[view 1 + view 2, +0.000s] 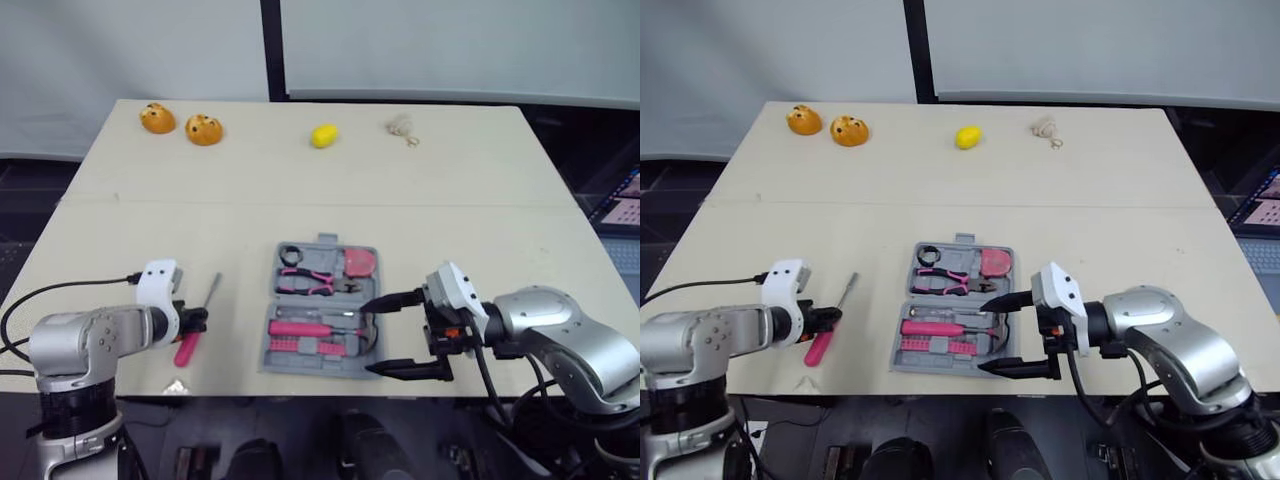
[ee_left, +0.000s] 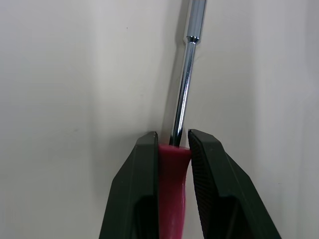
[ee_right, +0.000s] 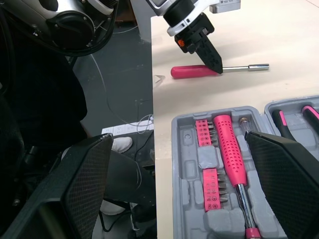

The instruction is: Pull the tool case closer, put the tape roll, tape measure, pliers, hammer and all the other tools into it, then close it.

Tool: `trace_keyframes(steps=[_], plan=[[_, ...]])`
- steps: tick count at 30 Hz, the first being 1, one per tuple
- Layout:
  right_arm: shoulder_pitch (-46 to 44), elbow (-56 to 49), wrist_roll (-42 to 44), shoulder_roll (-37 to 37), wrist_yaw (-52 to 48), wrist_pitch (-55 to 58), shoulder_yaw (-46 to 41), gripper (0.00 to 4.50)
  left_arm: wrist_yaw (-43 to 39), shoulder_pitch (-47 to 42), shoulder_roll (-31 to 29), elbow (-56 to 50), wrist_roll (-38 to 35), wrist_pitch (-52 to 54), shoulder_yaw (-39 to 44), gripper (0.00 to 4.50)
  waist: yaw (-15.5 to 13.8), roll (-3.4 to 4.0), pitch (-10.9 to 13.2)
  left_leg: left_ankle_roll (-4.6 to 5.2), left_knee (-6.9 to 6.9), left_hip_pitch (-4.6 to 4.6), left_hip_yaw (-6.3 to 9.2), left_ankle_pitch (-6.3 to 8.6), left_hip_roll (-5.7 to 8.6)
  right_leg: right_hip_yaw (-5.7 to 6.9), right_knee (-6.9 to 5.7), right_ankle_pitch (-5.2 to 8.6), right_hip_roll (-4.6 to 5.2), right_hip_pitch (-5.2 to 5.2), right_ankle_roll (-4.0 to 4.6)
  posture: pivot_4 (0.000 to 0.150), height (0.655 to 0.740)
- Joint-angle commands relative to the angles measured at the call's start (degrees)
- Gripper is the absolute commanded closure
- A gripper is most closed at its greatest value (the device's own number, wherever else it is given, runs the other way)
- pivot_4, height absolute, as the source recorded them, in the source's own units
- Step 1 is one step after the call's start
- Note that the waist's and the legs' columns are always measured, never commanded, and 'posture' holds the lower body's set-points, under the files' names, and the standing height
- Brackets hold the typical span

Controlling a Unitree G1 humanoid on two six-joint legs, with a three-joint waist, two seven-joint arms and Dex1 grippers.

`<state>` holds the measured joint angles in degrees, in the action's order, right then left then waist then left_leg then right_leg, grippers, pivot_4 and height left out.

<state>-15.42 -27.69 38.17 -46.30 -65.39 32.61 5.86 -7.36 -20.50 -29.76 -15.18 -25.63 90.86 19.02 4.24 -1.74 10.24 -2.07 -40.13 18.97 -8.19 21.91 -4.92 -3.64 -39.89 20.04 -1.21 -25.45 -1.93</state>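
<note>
Pink-handled screwdriver point(image 1: 186, 350) lies on table just left of open tool case point(image 3: 175, 164), long axis front-to-back, shaft pointing away from robot. Left gripper point(image 1: 195, 320) pinches handle near shaft. Right gripper point(image 1: 368, 337) spread wide over case's right edge, empty. Case lies rightward of held tool.

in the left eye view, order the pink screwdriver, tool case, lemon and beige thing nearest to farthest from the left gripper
1. pink screwdriver, clamped in the left gripper's fingers
2. tool case, open, just to its right
3. lemon, far edge, middle
4. beige object, far edge, further right
</note>
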Motion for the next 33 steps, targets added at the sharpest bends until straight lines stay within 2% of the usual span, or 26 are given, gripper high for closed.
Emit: trace_keyframes(steps=[1, 2, 7, 8, 13, 16, 21, 25, 31, 33], plan=[[0.0, -2.4, 1.0, -0.7, 0.3, 0.0, -2.4, 0.0, -0.5, 0.4, -0.6, 0.5, 1.7, -2.2, -1.5, 3.05, -0.3, 0.0, 0.0, -0.02, 0.0, -0.01, 0.0, -0.01, 0.0, 0.0, -0.02, 0.0, 0.0, 0.0, 0.0, 0.15, 0.74], [0.0, -2.5, 1.1, -0.7, 0.4, 0.1, -2.5, 0.0, -1.1, 0.8, -0.7, 0.1, 1.5, -2.6, -1.3, 2.71, -0.5, -0.01, 0.0, -0.03, 0.0, -0.01, 0.02, -0.02, 0.0, 0.01, -0.04, 0.0, 0.0, 0.0, 0.0, 0.15, 0.74], [0.8, -3.5, 1.9, -0.9, 0.8, 0.7, -3.0, 0.0, -8.4, 5.6, -5.1, -9.1, -2.7, -5.6, 5.5, 0.33, -0.4, -0.02, 0.0, -0.06, 0.07, -0.02, 0.01, -0.04, -0.05, 0.01, -0.04, 0.02, -0.01, -0.02, 0.04, 0.15, 0.74], [1.0, -3.6, 1.8, -0.9, 0.8, 0.8, -3.1, 0.0, -9.8, 6.9, -5.9, -10.5, -3.5, -6.1, 7.0, 0.08, -0.4, -0.02, 0.0, -0.07, 0.08, -0.01, 0.02, -0.04, -0.06, 0.03, -0.04, 0.03, -0.01, -0.04, 0.06, 0.15, 0.74], [1.1, -3.5, 1.7, -0.3, 0.5, 1.0, -2.7, 0.0, -21.3, 21.4, -15.7, -15.7, -2.8, -20.9, 7.3, 0.08, -0.2, -0.02, 0.0, -0.07, 0.14, -0.03, 0.05, -0.04, -0.05, 0.03, 0.03, 0.04, 0.02, -0.01, 0.08, 0.15, 0.74], [0.6, -3.1, 1.5, 0.1, 0.3, 0.8, -2.0, 0.0, -29.6, 29.8, -17.8, -16.2, -1.1, -35.4, 6.5, 0.08, -0.2, -0.02, 0.0, -0.07, 0.15, -0.02, 0.06, -0.04, -0.05, 0.06, 0.05, 0.05, 0.05, -0.01, 0.1, 0.15, 0.74], [-0.1, -2.9, 1.3, 0.1, 0.0, 0.8, -1.6, 0.0, -35.6, 34.4, -20.9, -7.7, 10.3, -62.2, 0.4, 0.08, -0.9, -0.04, 0.0, -0.06, 0.15, 0.01, 0.08, -0.03, -0.01, 0.1, 0.12, 0.06, 0.05, 0.01, 0.1, 0.15, 0.74], [0.3, -3.2, 1.4, -0.4, -0.2, 0.9, -2.0, 0.0, -37.2, 32.1, -21.0, 0.9, 12.4, -67.3, -2.3, 0.08, -0.9, -0.03, 0.0, -0.03, 0.2, 0.03, 0.03, -0.02, 0.0, 0.09, 0.19, 0.06, 0.05, 0.0, 0.1, 0.15, 0.74], [1.5, -4.1, 1.3, -0.7, 0.5, 0.8, -2.8, 0.0, -35.2, 26.6, -16.2, 8.6, 11.7, -65.9, -5.0, 0.08, -0.9, -0.04, 0.0, 0.0, 0.19, 0.08, 0.04, 0.0, -0.02, 0.11, 0.17, 0.05, 0.05, -0.03, 0.1, 0.15, 0.74], [1.8, -4.3, 1.2, -0.7, 0.8, 0.8, -2.8, 0.0, -34.5, 25.3, -14.5, 9.7, 11.7, -65.7, -5.4, 0.59, -0.9, -0.05, 0.0, 0.0, 0.19, 0.1, 0.05, 0.0, -0.02, 0.12, 0.18, 0.05, 0.05, -0.03, 0.09, 0.15, 0.74]])
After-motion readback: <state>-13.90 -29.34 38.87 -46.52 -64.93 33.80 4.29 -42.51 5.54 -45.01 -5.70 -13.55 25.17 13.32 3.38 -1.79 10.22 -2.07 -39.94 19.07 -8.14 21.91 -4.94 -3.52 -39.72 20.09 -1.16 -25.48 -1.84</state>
